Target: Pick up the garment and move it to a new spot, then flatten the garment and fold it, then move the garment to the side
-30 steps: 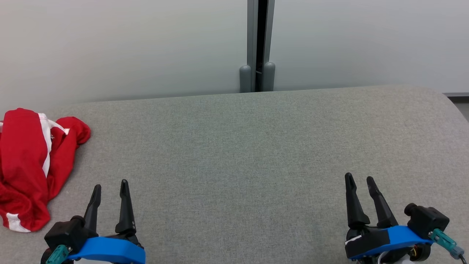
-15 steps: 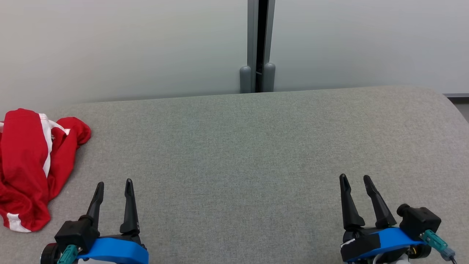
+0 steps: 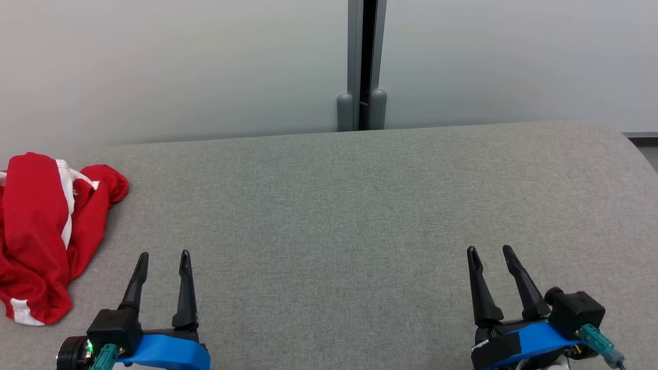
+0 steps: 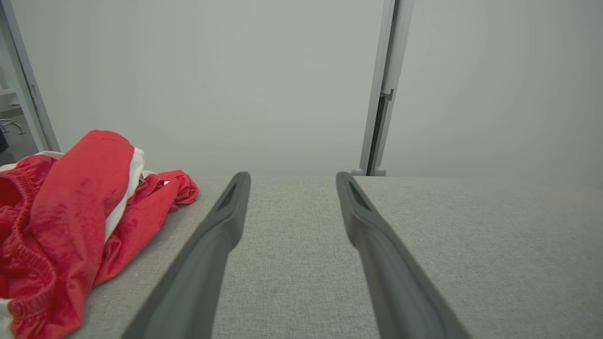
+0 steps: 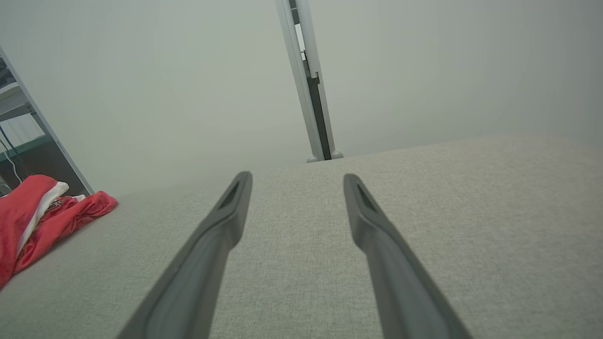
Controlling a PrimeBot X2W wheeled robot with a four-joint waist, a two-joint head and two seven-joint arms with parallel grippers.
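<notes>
Crumpled red garment (image 3: 36, 231) w/ white stripe, grey woven surface (image 3: 334, 205) — left gripper (image 3: 164, 254), right gripper (image 3: 489, 249) spread, empty

Setting: indoor lab or office-type test room. Evidence: broad work surface (image 3: 360, 205) covered in grey woven fabric, far edge rounded; pale frosted partition panels (image 3: 180, 67) behind it; grey metal post (image 3: 353, 51) between the panels, dark slot down its middle, two capped feet (image 3: 345, 110); beyond the panels' left edge, a dim side space (image 5: 28, 157) with shelving (image 5: 12, 92) and hanging cables (image 5: 10, 155).

red garment (image 3: 36, 231) with white stripes on a grey-green surface (image 3: 360, 216).
</notes>
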